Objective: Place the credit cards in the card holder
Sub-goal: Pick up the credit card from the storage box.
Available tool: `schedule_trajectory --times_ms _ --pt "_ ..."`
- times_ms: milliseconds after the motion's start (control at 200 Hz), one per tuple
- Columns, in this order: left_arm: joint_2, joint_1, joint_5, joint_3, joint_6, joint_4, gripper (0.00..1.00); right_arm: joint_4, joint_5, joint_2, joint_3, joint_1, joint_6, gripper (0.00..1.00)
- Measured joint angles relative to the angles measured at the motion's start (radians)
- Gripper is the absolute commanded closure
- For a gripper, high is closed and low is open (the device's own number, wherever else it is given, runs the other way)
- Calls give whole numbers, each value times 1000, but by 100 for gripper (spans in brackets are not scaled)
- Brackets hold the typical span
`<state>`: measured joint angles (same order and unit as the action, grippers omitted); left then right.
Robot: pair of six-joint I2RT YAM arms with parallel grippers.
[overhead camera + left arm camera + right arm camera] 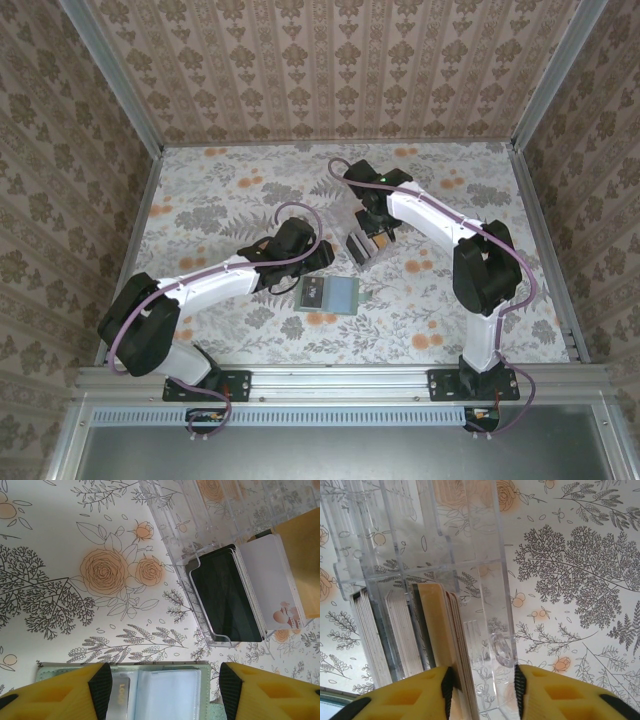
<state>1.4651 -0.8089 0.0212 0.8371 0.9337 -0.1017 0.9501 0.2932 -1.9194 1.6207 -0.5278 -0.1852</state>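
The sage-green card holder [328,294] lies open and flat on the table, clear sleeves up, with a silvery card in its left pocket. My left gripper [166,689] hovers open over the card holder [172,680], nothing between its fingers. The credit cards stand in a clear box [365,243]: a black stack [227,597], a white stack [272,580] and orange cards [305,550]. My right gripper [484,685] has one pad against the orange cards [437,630] and the other against the box's outer end wall [492,605].
The clear box [175,535] sits just beyond the card holder, and its far compartments hold no cards. A white card stack fills one of its other slots. Both arms meet over the table's middle [330,260]. Patterned walls enclose the flowered tabletop [230,190].
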Motion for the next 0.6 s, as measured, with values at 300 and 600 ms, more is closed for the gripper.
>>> schedule_trajectory --times_ms 300,600 --pt "0 0 -1 0 0 2 39 0 14 0 2 -5 3 74" --pt "0 0 -1 -6 0 5 39 3 13 0 4 -6 3 83"
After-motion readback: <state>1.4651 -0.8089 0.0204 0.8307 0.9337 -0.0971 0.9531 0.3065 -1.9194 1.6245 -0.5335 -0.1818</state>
